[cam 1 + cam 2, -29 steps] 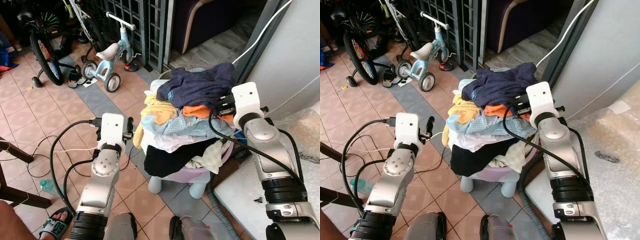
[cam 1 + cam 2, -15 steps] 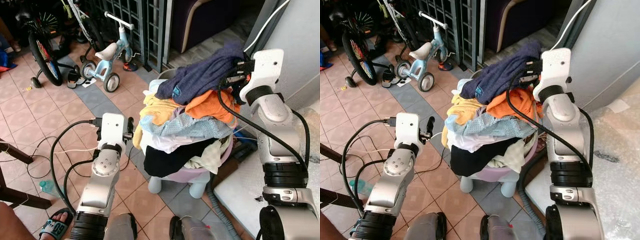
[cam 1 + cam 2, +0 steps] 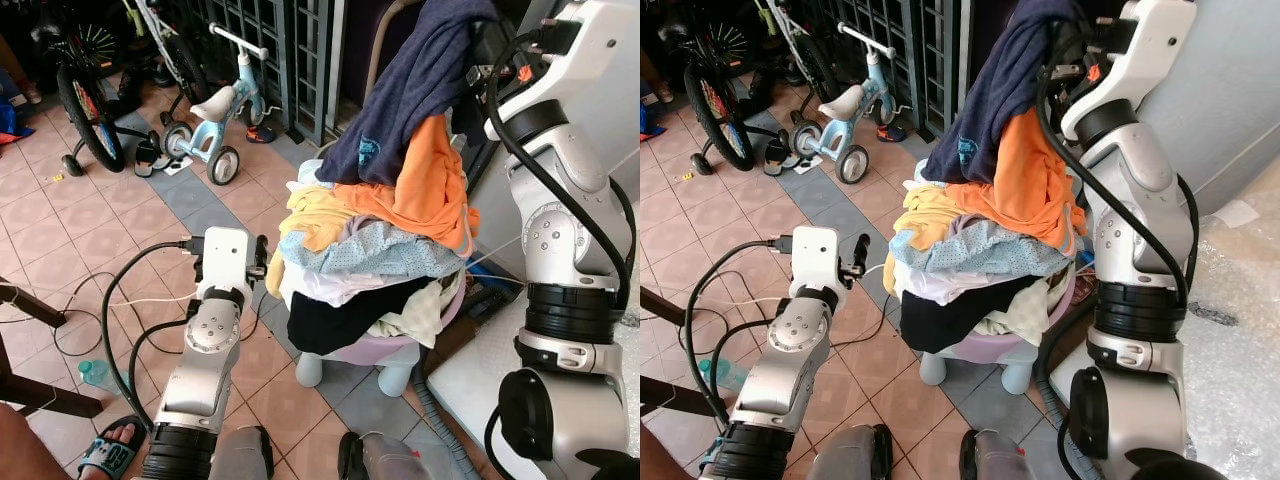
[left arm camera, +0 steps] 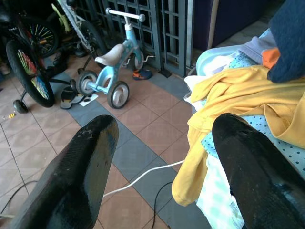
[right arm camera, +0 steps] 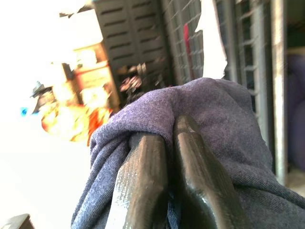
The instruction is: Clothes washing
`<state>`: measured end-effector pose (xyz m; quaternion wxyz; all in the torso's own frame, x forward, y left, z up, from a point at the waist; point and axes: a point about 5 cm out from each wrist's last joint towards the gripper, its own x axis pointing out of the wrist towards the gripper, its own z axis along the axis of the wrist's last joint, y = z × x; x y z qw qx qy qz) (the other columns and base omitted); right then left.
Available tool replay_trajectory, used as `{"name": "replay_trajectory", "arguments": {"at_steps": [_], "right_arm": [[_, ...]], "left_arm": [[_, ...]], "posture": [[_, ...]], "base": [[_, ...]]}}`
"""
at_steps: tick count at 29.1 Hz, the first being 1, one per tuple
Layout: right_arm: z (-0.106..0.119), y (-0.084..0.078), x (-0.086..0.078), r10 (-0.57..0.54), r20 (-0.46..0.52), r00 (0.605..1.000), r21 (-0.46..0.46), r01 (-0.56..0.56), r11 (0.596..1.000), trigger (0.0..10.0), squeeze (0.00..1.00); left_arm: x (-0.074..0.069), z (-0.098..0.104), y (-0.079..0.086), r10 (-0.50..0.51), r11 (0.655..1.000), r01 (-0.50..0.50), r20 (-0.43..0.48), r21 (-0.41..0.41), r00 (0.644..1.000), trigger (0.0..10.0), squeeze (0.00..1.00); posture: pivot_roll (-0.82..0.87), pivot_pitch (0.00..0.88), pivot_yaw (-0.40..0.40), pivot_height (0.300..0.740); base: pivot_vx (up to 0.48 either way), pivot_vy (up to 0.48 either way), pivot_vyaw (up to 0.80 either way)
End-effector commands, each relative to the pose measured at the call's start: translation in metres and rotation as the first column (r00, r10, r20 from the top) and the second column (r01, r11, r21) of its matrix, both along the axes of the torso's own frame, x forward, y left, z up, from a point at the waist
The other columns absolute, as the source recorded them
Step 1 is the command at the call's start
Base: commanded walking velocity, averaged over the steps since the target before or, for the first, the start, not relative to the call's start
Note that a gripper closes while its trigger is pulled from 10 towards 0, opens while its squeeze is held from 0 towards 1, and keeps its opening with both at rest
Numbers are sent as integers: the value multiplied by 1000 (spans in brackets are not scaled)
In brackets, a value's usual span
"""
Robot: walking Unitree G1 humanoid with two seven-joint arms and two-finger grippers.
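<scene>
Right wrist: jaws (seemingly) clamping navy garment (image 5: 209,124).

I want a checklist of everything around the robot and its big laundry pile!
Surface: tiled floor.
Job's things: purple basket heaped with clothes; navy garment and orange garment lifted above the pile.
Clutter: blue tricycle, bicycle, sandal.
Grippers: right gripper shut on the navy garment, raised high; left gripper open, beside the pile.
Cables: black and white cables on the floor.
Surroundings: metal gate, bubble wrap.
</scene>
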<state>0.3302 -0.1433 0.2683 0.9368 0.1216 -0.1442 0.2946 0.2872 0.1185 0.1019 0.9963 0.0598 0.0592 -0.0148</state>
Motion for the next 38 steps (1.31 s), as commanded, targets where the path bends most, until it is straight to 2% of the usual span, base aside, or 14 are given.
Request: {"name": "replay_trajectory", "arguments": {"at_steps": [1,3,4,5,6,8,10,14,15,16,18,25,32,38], "right_arm": [[-12,14,-8,77,-23,997,-107,-79,991,0,0],[-38,12,-1,-37,-85,996,-263,13,965,0,0],[-58,6,4,-148,-129,981,-371,91,924,0,0],[-64,3,6,-193,-140,971,-395,124,910,0,0],[-74,-10,10,-325,-165,931,-444,224,868,0,0],[-78,-18,11,-388,-177,905,-465,270,843,0,0],[-86,-43,14,-545,-191,816,-515,390,763,0,0],[-87,-53,14,-589,-145,795,-571,419,706,0,0],[-87,-55,14,-589,-118,799,-606,412,680,4000,0],[-87,-55,14,-590,-99,802,-630,408,661,9451,1000],[-85,-56,14,-573,-5,820,-697,408,590,10000,1000],[-66,-57,17,-572,146,807,-697,494,520,10000,1000],[-17,-57,18,-561,333,758,-536,642,548,10000,1000],[-8,-68,20,-586,346,733,-523,669,528,10000,1000]], "left_arm": [[0,-2,0,-4,1000,4,-16,-2,1000,10000,0],[0,-2,-1,-9,1000,9,-17,-3,1000,10000,0],[0,-2,-2,-12,1000,12,-17,-4,1000,10000,0],[0,-3,-2,-12,1000,12,-18,-4,1000,10000,0],[0,-3,-2,-12,1000,12,-18,-5,1000,10000,0],[0,-3,-2,-12,1000,11,-18,-6,1000,10000,0],[-1,-3,-2,-9,1000,9,-19,-7,1000,10000,0],[0,-2,-2,-12,1000,11,-19,-7,1000,10000,0],[0,-2,-2,-13,1000,13,-19,-7,1000,10000,0],[0,-2,-2,-15,1000,15,-19,-7,1000,10000,0],[0,-2,-2,-18,1000,18,-20,-6,1000,10000,0],[0,-2,-2,-17,1000,17,-18,-4,1000,10000,0],[1,-1,-1,-18,1000,18,-16,-1,1000,10000,0],[1,-2,0,-23,1000,23,-17,3,1000,10000,0]], "posture": [[-57,91,2,740],[-59,92,1,740],[-59,93,1,740],[-57,94,0,740],[-55,94,0,740],[-55,94,0,740],[-57,95,0,740],[-60,94,1,740],[-61,95,2,740],[-61,95,2,740],[-61,96,2,740],[-57,98,3,740],[-53,95,5,740],[-51,90,7,740]], "base": [[0,0,0],[0,0,0],[0,0,0],[0,0,0],[0,0,0],[0,0,0],[0,0,0],[0,0,0],[0,0,0],[0,0,0],[0,0,0],[0,0,0],[0,0,0],[0,0,0]]}}
